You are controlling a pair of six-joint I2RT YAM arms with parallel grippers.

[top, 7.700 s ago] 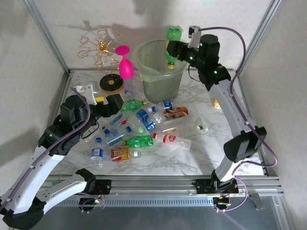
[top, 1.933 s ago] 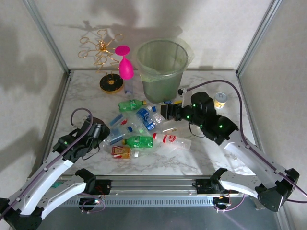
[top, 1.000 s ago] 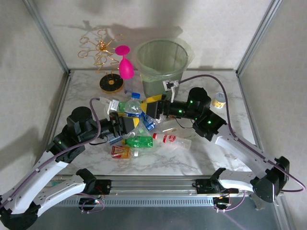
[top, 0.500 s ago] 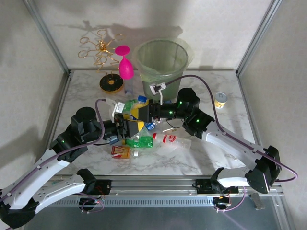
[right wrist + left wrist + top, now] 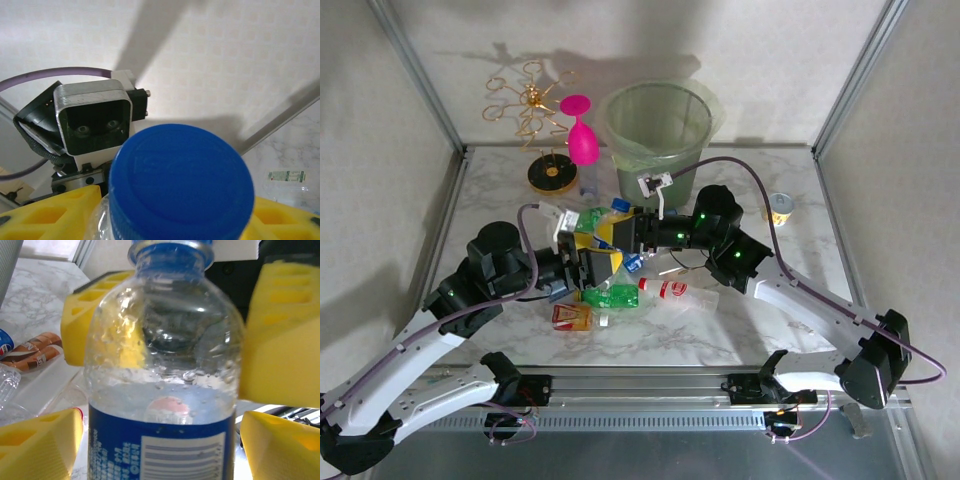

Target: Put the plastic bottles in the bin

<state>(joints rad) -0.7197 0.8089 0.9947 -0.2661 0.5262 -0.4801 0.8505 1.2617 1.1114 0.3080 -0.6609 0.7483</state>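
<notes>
Pads (image 5: pixel 35 450) of the left pincer (image 5: pixel 160 452) stand apart, one at each side of the blue label, with a thin gap to the clear bottle (image 5: pixel 165 390), so this pincer seems to have no hold on it. On the right pincer (image 5: pixel 170 220) the yellow pads are pressed on the shoulder of the same bottle, just under its blue cap (image 5: pixel 180 185). I judge this as a handover from left to right, close to its end.

In the top view the bottle is held over the middle of the table (image 5: pixel 790 320). The bin (image 5: pixel 660 175) is near it at 12 o'clock, and the other plastic bottles (image 5: pixel 620 295) lie at 6 o'clock, just below the pincers.

To do this step well, the right grip should be firm first, because the wall of the bottle is thin, round and smooth and may slip. Then the left pincer can draw back straight toward 8 o'clock without touching the label. After that the right arm needs to rise above the rim before it goes to 12 o'clock, and let go over the middle of the opening. The pink goblet (image 5: pixel 582 135) at 11 o'clock stands just beside the bin, so the arm should keep away from that side
</notes>
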